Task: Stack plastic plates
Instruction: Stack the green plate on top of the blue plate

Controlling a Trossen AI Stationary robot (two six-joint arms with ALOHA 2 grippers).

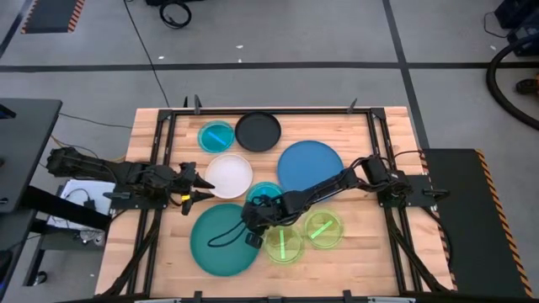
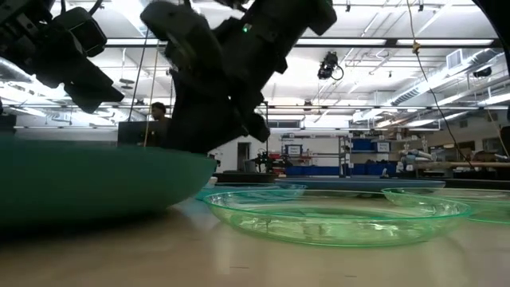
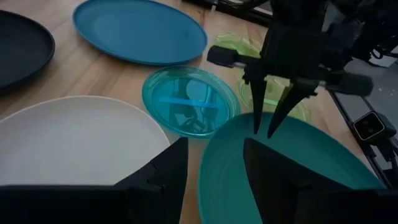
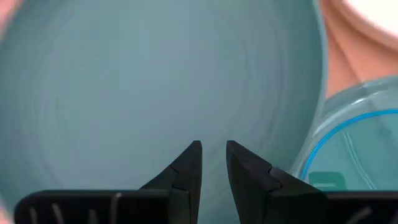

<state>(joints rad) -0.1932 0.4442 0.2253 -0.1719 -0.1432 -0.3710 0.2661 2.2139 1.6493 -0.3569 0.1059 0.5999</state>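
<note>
Fingers of the right gripper are held slightly apart, empty, above the teal plate. Its rim should be approached squarely. The left gripper is parted, idle.

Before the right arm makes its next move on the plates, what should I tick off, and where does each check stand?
1. Right gripper over the teal plate: ok.
2. Jaws empty, nearly closed with a narrow gap: ok.
3. Contact with the teal plate: cannot tell.
4. Left gripper parked beside the white plate, out of the way: ok.
5. Cyan plate next to the teal rim, not overlapping: ok.
6. Any plates stacked yet: not ok, all lie apart.
</note>
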